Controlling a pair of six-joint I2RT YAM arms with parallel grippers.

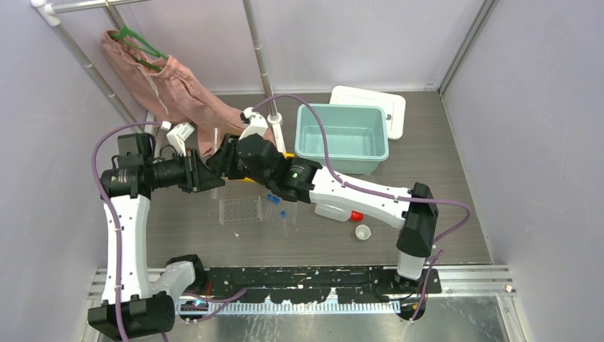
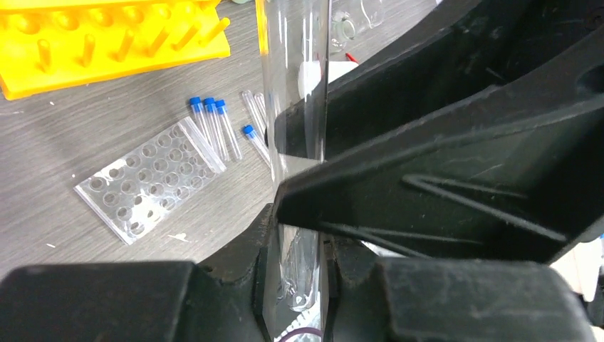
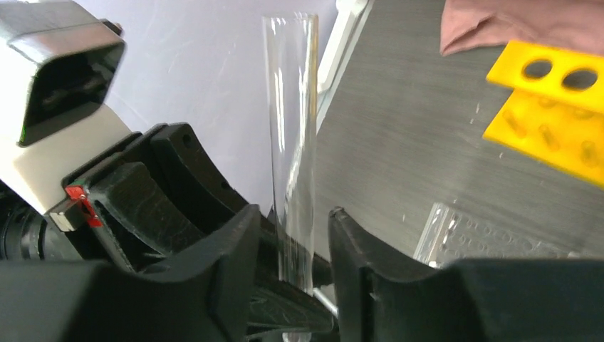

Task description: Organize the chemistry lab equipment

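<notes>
Table [image 1: 456, 178]: grey wood-grain top. I take the clear well tray [image 1: 240, 209] as my reference; it lies flat, mid-table.

- Just right of tray: blue-capped tubes [image 1: 274, 201] loose on their sides. On the left wrist view clear tubes lie beside the blue-capped ones.
- Farther right: white squeeze bottle [image 1: 335, 211] on its side, red nozzle pointing away from tray.
- Right again, toward the arm bases: tiny white cup [image 1: 362, 232], upright, mouth up.
- Behind tray: yellow tube rack [image 2: 107, 43], mostly hidden from above.
- Far back-right of tray: teal bin [image 1: 342, 135], open top. White lid [image 1: 388, 107] lies flat at its far corner; I can't tell whether it is touching or tucked under.

4 blue-cap tubes [image 2: 214, 121] | 1 well tray [image 2: 142, 185] | 1 ylw rack [image 2: 107, 50] | 1 cup [image 1: 362, 232]
</notes>
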